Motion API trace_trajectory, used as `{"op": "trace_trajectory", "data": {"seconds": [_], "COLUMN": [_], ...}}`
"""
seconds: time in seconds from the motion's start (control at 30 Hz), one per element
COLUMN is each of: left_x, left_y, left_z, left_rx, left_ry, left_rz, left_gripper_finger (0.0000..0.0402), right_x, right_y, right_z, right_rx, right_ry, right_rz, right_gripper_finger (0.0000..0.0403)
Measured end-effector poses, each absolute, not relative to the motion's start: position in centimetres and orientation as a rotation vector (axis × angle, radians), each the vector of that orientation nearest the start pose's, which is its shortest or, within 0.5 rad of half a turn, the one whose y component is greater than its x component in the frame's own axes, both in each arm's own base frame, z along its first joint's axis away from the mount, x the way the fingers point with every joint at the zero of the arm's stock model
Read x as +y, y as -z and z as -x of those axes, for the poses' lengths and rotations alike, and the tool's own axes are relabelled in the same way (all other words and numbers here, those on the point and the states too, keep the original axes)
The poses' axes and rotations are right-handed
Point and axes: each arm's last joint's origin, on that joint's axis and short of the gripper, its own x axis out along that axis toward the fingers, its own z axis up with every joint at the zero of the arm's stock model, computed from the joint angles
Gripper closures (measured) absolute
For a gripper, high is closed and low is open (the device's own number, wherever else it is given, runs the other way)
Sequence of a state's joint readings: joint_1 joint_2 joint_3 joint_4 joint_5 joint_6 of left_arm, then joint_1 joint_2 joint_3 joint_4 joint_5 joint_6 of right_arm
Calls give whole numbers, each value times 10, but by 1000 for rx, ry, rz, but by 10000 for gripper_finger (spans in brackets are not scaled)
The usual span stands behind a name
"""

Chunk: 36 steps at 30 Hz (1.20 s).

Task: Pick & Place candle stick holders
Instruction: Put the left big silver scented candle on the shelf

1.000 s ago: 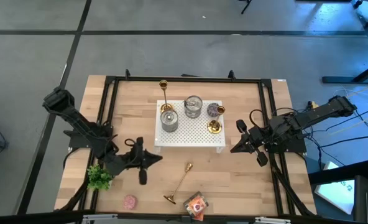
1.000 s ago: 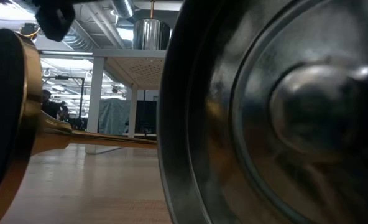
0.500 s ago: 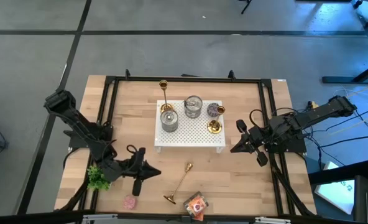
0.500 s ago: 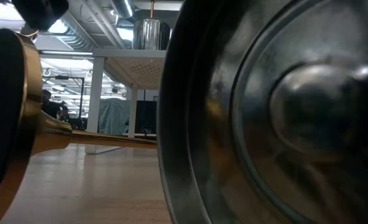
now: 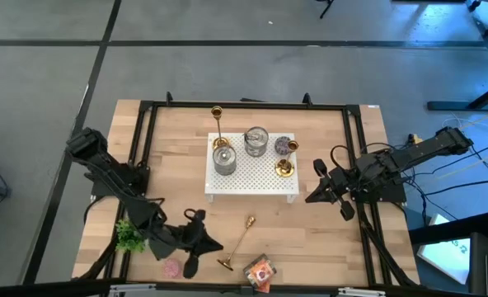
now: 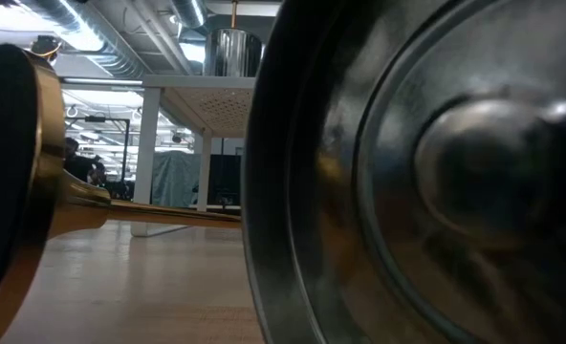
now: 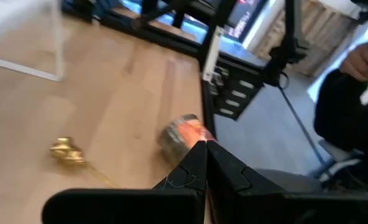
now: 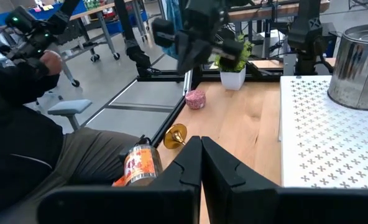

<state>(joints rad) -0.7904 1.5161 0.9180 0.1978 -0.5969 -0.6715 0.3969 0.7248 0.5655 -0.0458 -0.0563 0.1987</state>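
Observation:
One gold candle stick holder (image 5: 238,242) lies on its side on the wood table near the front edge; its cup shows in the left wrist view (image 7: 66,150) and its round base in the right wrist view (image 8: 174,135) and the low view (image 6: 15,172). A tall gold holder (image 5: 217,117) and a short one (image 5: 285,168) stand on the white perforated stand (image 5: 252,177). My left gripper (image 5: 201,247) is shut and empty, just left of the lying holder. My right gripper (image 5: 320,191) is shut and empty, right of the stand.
Two silver tins (image 5: 223,158) (image 5: 255,142) and a purple candle (image 5: 286,146) share the stand. A pink candle (image 5: 172,268), an orange-labelled tin (image 5: 260,271) and a small green plant (image 5: 131,235) sit near the front edge. A seated person (image 7: 352,93) is beyond the table.
My left gripper has gone toward the table's near edge and somewhat to the right, ending close beside the lying candle stick holder. It has left the top of the low view. The holder has stayed where it was.

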Motion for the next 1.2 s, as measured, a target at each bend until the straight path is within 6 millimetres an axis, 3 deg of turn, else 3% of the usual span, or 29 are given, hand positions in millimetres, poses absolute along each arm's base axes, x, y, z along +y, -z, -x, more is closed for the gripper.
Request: {"op": "trace_trajectory", "data": {"seconds": [0.3, 0.43, 0.77, 1.2], "left_x": [-243, -246, -247, -240], "left_y": [-246, -251, -259, -244], "left_z": [-273, -277, -270, -250], "left_rx": [550, 679, 837, 1216], "left_ry": [49, 40, -14, -178], "left_rz": [341, 379, 510, 743], "left_gripper_finger": [400, 400, 400, 400], "right_x": [67, 67, 67, 67], "right_y": [-279, -279, -279, -279], "right_z": [-155, -155, -155, -155], "right_rx": [248, 249, 250, 248], "right_ry": [-430, -429, -429, -429], "right_rz": [-159, -159, -159, -159], "right_gripper_finger": [398, 398, 398, 398]}}
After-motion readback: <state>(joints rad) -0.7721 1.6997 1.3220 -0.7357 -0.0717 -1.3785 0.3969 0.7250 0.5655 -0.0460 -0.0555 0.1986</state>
